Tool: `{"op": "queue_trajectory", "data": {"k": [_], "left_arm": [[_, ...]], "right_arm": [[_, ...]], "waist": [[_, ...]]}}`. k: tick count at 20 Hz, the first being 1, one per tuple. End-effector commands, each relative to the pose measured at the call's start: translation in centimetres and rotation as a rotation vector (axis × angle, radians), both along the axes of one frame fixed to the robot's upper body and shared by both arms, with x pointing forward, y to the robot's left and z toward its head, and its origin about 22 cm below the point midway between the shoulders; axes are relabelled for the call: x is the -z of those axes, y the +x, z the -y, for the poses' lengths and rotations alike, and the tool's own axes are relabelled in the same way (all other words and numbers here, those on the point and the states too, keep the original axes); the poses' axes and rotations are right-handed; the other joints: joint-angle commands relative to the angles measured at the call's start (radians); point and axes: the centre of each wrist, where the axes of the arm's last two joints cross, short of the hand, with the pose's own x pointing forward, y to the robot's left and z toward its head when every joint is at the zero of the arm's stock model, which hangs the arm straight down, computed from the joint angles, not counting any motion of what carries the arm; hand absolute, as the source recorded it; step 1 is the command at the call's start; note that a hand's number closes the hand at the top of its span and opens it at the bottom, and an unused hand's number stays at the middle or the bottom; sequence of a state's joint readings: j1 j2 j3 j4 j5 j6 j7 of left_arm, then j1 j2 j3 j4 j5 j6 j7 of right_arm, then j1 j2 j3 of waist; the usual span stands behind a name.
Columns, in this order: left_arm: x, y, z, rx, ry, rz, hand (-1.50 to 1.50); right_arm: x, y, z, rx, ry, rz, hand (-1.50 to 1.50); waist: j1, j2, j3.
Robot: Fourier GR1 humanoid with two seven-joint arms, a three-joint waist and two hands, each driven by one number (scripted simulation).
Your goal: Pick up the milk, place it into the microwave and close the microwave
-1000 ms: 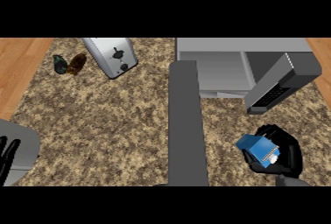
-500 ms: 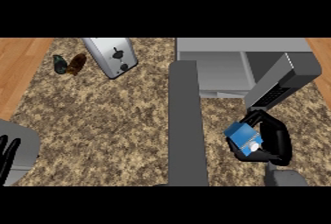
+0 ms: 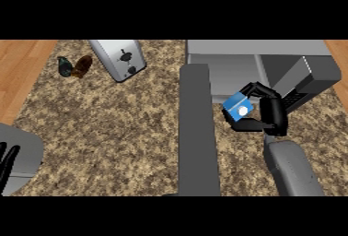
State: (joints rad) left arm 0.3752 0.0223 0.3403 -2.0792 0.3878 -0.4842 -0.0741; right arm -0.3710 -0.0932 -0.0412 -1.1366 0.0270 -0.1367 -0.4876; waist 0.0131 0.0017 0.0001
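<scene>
While our right hand [image 3: 266,113] has its fingers and thumb curled round the milk [image 3: 238,107], the blue carton hangs in the air just in front of the microwave [image 3: 272,60], at the mouth of its open cavity and not yet inside. We judge the risks from here to lie mostly in the approach. The carton sits tilted in our grasp, so if we set it down at that angle it could tip over on the cavity floor. The open door [image 3: 309,85] stands close on the right of our hand, and a path drifting that way could knock the wrist or the carton against it. Letting go too early would leave the milk on the counter [image 3: 115,133] short of the opening. Our left hand [image 3: 8,159] rests at the view's lower left edge, fingers straight and holding nothing, well apart from the microwave.
</scene>
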Motion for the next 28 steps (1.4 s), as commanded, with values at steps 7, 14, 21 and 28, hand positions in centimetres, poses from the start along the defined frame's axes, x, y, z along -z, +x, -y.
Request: {"op": "queue_trajectory", "data": {"k": [7, 14, 21, 28], "left_arm": [[0.0, 1.4, -1.7, 0.018, 0.013, 0.005, -1.50], [1.0, 1.6, -1.4, 0.066, -0.007, 0.011, -1.50], [0.3, 4.1, -0.1, 0.076, -0.001, 0.029, -1.50], [-0.4, 4.0, -0.6, 0.115, 0.017, 0.052, -1.50]], "right_arm": [[-1.9, 8.0, -2.8, 0.011, -0.055, -0.045, 1.50], [-2.2, 9.7, -1.3, 0.031, -0.094, -0.009, 1.50], [-5.3, 11.6, -1.3, 0.107, -0.215, 0.022, 1.50], [-5.7, 11.8, 0.3, 0.237, -0.182, -0.015, 1.50]], "waist": [[0.023, 0.009, 0.001], [0.046, 0.020, 0.001], [0.063, 0.034, 0.002], [0.110, 0.055, 0.004]]}}
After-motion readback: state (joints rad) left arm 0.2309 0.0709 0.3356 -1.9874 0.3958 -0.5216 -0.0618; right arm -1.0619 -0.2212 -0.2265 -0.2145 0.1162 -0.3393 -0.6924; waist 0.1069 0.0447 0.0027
